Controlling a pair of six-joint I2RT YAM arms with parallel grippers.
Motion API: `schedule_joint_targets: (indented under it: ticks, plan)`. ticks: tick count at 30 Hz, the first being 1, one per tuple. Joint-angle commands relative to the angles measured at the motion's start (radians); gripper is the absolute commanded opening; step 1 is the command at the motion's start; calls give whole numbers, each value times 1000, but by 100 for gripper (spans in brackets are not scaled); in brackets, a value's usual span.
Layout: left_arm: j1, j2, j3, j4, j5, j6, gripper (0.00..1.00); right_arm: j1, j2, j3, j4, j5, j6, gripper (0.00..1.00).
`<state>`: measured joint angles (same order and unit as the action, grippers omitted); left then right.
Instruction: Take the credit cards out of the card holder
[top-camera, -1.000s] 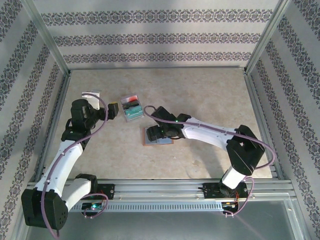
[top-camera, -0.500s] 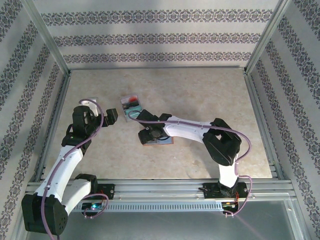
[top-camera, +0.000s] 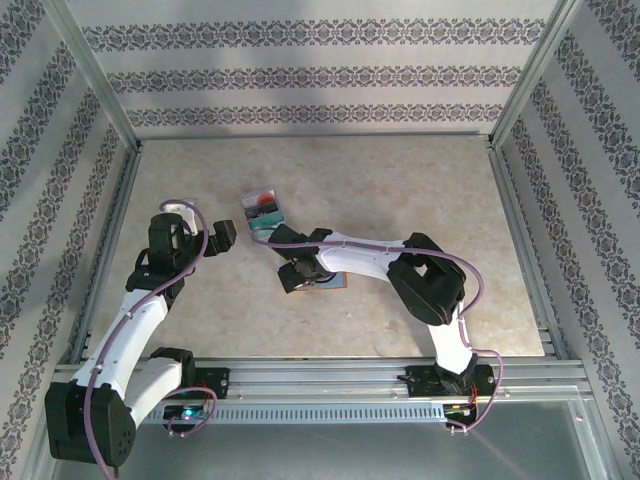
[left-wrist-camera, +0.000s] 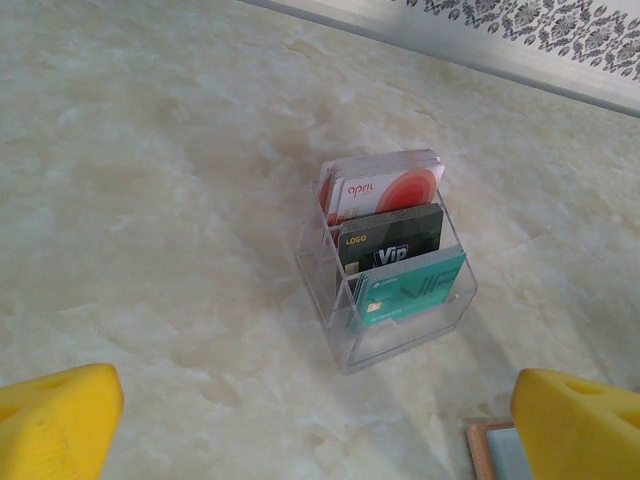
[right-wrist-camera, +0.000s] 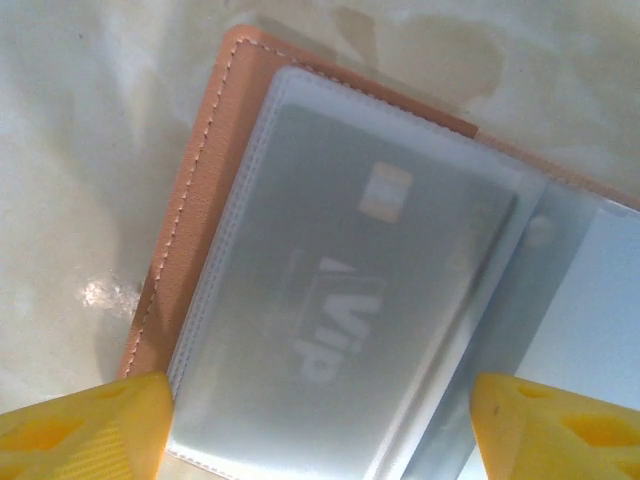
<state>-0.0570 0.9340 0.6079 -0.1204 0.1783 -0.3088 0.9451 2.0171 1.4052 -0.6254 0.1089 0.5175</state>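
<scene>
- Presently the right gripper (right-wrist-camera: 320, 432) hangs low over the open card holder (right-wrist-camera: 203, 195). Its yellow fingertips (right-wrist-camera: 85, 425) are spread wide to either side of the sleeve and close on nothing. I judge this spread is meant to bracket the pocket before reaching for what is inside.
- One credit card (right-wrist-camera: 340, 320) marked VIP lies inside the holder's cloudy plastic sleeve, so it is not yet out.
- The holder lies flat and open on the table (top-camera: 420, 190), near the middle and a little left. Lying that way, its pocket faces up towards the fingers.
- The left gripper (top-camera: 222, 236) is fully open and holds nothing. It is on the left side, apart from the holder and aimed at a clear rack (left-wrist-camera: 385, 255). That looks like waiting clear of the right arm's reach.
- In the rack, a red-and-white card, a black card and a teal card stand upright in separate slots. It stands just beyond the holder on the far-left side.
- From overhead the right arm covers most of the holder, leaving an orange-brown edge. The right wrist view adds the stitching, the sleeve and the card.
- The left wrist view gives the rack's slots and card faces, which are a small blur from above.
</scene>
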Motion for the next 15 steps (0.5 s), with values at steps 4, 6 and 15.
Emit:
schedule_joint_targets:
  ticks: [4,6,15]
  plan:
    - [9,-2,0,-26,-5,-19,100,3,35,17,-28,22,-4,76]
    - [9,-4,1,-30,-6,-19,100,3,38,18,-29,22,-3,72]
    - [9,-10,10,-43,-2,-19,100,2,31,17,-52,69,0,48]
